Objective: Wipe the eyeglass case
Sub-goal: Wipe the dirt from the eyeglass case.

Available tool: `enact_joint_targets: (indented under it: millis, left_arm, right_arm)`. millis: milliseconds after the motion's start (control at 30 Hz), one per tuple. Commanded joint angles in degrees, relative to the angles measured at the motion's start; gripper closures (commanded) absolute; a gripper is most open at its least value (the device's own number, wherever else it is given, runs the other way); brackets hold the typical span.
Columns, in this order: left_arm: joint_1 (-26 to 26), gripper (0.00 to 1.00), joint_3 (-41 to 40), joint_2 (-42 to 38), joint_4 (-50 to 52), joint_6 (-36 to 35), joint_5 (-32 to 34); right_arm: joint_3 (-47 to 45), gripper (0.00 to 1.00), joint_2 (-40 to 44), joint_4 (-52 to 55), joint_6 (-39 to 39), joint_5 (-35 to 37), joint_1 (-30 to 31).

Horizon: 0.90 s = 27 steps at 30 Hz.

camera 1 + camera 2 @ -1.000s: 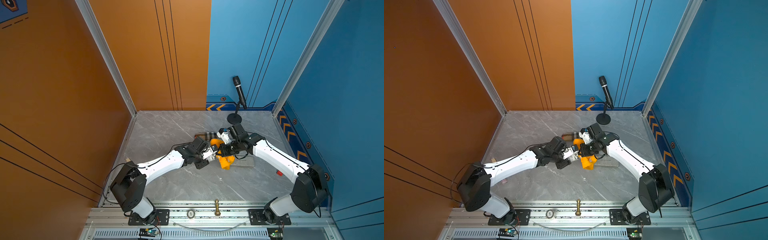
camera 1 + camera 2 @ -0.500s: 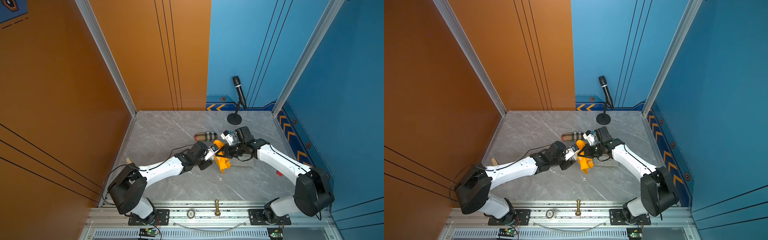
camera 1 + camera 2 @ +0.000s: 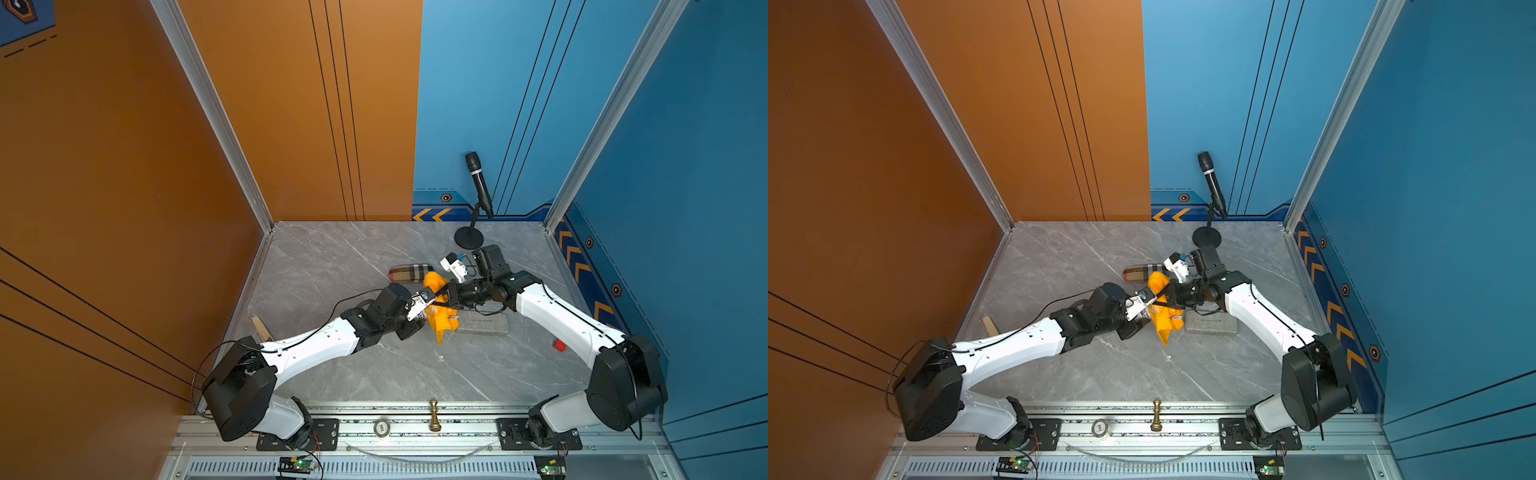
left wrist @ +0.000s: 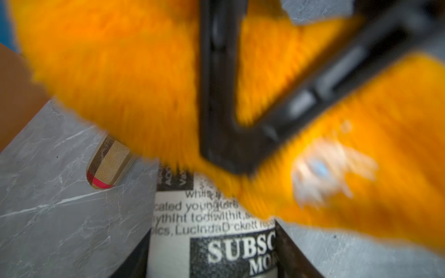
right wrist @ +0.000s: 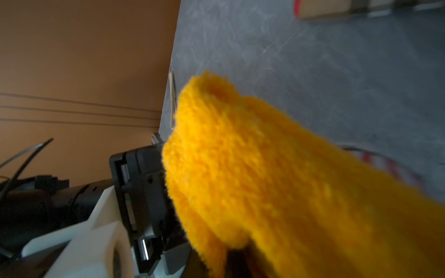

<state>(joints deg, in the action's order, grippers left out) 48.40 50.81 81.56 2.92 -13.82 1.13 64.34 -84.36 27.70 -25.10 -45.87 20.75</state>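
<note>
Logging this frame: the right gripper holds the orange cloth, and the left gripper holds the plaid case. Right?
Wrong on the case: the left gripper holds a newsprint-patterned case, as the left wrist view shows; the plaid case lies on the table. The right gripper does hold the orange cloth.

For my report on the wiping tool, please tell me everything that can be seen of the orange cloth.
The orange cloth looks fluffy, like microfibre, with a small white tag. It is bunched up, one corner hanging toward the table. The shut right gripper pinches it, and it lies over the newspaper-print case held in the left gripper.
</note>
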Motion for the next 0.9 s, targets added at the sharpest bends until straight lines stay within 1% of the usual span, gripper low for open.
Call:
enact_joint_targets:
  millis: [0, 67, 133, 167, 233, 300, 333, 400, 467, 567, 667, 733, 867]
  left_arm:
    - [1.4, 0.59, -0.7, -3.9, -1.9, 0.1, -2.3]
    - [1.5, 0.59, -1.0, -4.3, -1.8, 0.1, -2.0]
    - [1.4, 0.60, -0.9, -4.2, -1.7, -0.2, -1.0]
    - [1.4, 0.60, -0.8, -4.1, -1.5, -0.3, -0.5]
    - [1.3, 0.60, -0.5, -4.2, -1.4, -0.6, -0.4]
    - [1.2, 0.60, -0.4, -4.4, -1.3, -0.7, -0.4]
    - [1.0, 0.60, -0.4, -4.6, -1.4, -0.7, -0.3]
    - [0.8, 0.60, -0.8, -5.0, -1.5, -0.4, -0.4]
    - [0.7, 0.60, -1.4, -5.7, -1.5, -0.3, -0.4]
    - [0.4, 0.60, -2.6, -7.2, -1.7, 0.2, -0.4]
    - [-0.2, 0.60, -3.5, -8.2, -2.4, 1.1, -1.1]
    - [-0.6, 0.60, -3.8, -8.5, -2.9, 1.8, -1.7]
    - [-1.3, 0.60, -3.7, -8.0, -3.3, 2.4, -2.8]
  right_arm:
    - [4.9, 1.00, 0.9, 10.0, 7.1, 8.5, -3.4]
    - [5.6, 1.00, 0.8, 9.9, 6.8, 9.0, -1.8]
    - [6.0, 1.00, 0.0, 7.6, 5.1, 5.9, 2.3]
    - [5.8, 1.00, -0.4, 5.4, 3.3, 4.3, 4.3]
    - [3.7, 1.00, -1.2, -2.9, -2.9, 1.7, 8.0]
    - [1.8, 1.00, -2.7, -10.2, -8.3, -1.2, 9.7]
    - [1.5, 1.00, -3.7, -12.0, -9.7, -2.5, 9.7]
    - [1.9, 1.00, -4.9, -10.4, -8.6, -2.1, 8.3]
    - [2.8, 1.00, -4.8, -5.6, -5.3, -0.6, 5.5]
    - [5.6, 1.00, -4.0, 4.9, 2.4, 4.2, 0.3]
    - [6.6, 1.00, -2.4, 8.8, 5.4, 7.5, -1.6]
    - [6.3, 1.00, -1.9, 8.2, 5.2, 8.0, -0.2]
    - [6.3, 1.00, -3.3, 4.2, 2.0, 8.0, 7.2]
